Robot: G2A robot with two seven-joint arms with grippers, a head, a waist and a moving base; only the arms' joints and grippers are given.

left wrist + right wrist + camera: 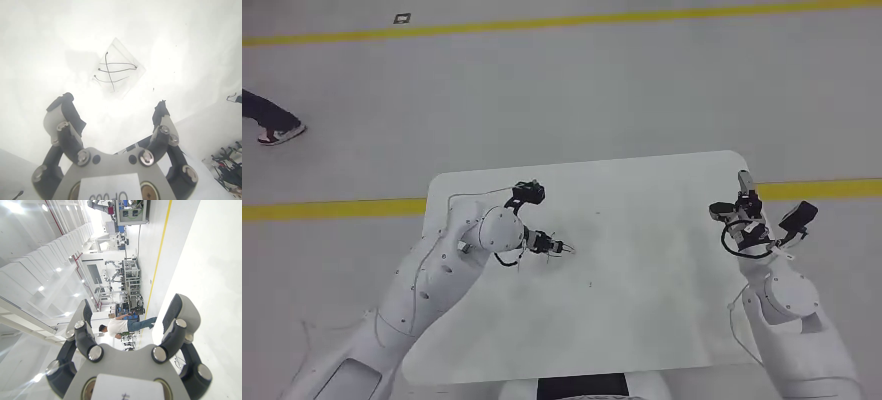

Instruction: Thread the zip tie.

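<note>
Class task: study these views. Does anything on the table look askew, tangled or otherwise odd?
The zip ties lie crossed over one another in the clear tray, not side by side. A few dark specks dot the table beside it. Nothing looks damaged.

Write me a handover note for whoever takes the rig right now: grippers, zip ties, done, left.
Left gripper: open, empty, above the table, facing the clear tray.
Right gripper: open, empty, at the table's edge, facing out into the room.
Zip ties: four, loose and crossed in the tray, none looped.
Done: nothing yet.
Left: pick one tie, thread its tail through its head.
</note>
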